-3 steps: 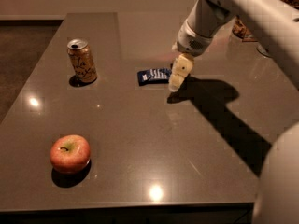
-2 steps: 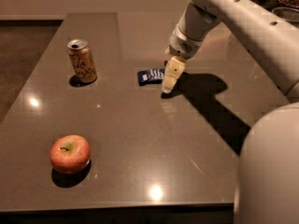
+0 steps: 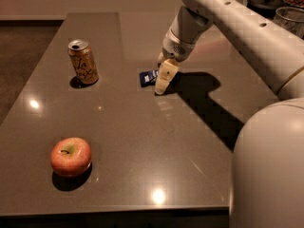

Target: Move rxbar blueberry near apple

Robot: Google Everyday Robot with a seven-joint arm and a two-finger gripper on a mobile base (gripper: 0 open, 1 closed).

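Observation:
The rxbar blueberry (image 3: 148,77), a small flat dark blue wrapper with white print, lies on the grey-brown table near the middle back. My gripper (image 3: 163,81) hangs from the white arm and stands low over the bar's right end, covering part of it. The apple (image 3: 71,156), red-orange with a yellow-green patch at the stem, sits at the front left of the table, far from the bar and the gripper.
A gold drink can (image 3: 83,61) stands upright at the back left. The table's front edge (image 3: 114,210) runs just below the apple. A dark pot (image 3: 264,4) and a glass container (image 3: 289,19) stand at the back right. My white body fills the right foreground.
The gripper has moved left and down, from beside the bar's right end to over it. The bar, can and apple have not moved.

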